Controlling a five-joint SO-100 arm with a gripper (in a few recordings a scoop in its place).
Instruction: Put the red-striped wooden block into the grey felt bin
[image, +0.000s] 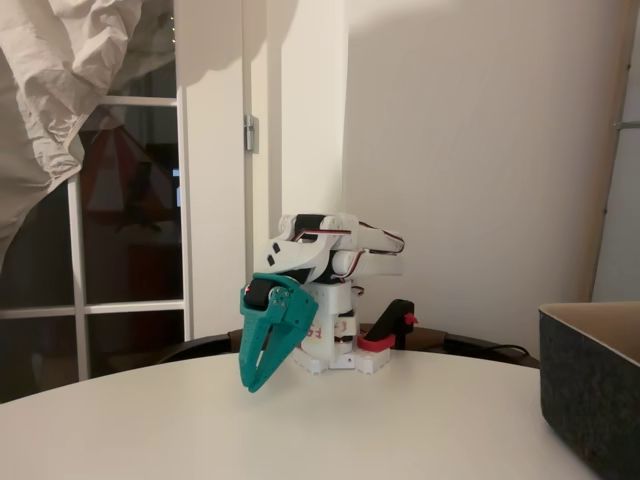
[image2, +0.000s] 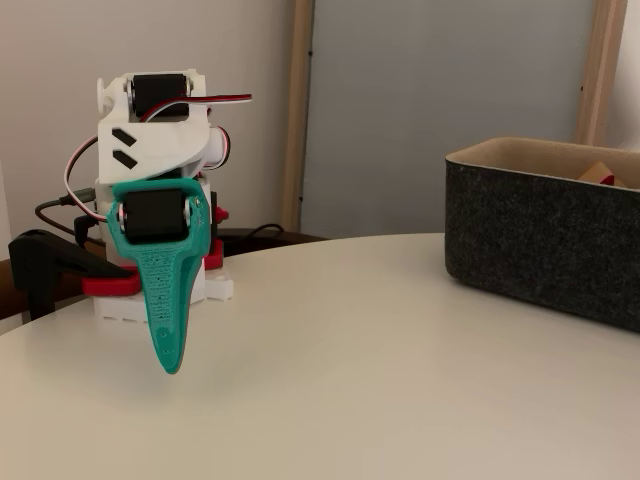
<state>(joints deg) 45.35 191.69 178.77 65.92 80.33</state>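
The grey felt bin (image2: 540, 240) stands on the round white table at the right, and its corner also shows at the right edge of a fixed view (image: 592, 390). Inside it, a light-brown wooden piece with a trace of red (image2: 600, 173) peeks over the near rim; it looks like the red-striped wooden block, mostly hidden by the wall. My arm is folded over its white base. The teal gripper (image: 256, 382) (image2: 170, 364) points down with its tip well above the tabletop, left of the bin. Its fingers are together with nothing between them.
The white base (image2: 160, 295) is fixed to the table's far edge by a black and red clamp (image: 390, 330) (image2: 60, 275). Bare tabletop (image2: 330, 350) lies between the gripper and the bin. A wall and a window are behind.
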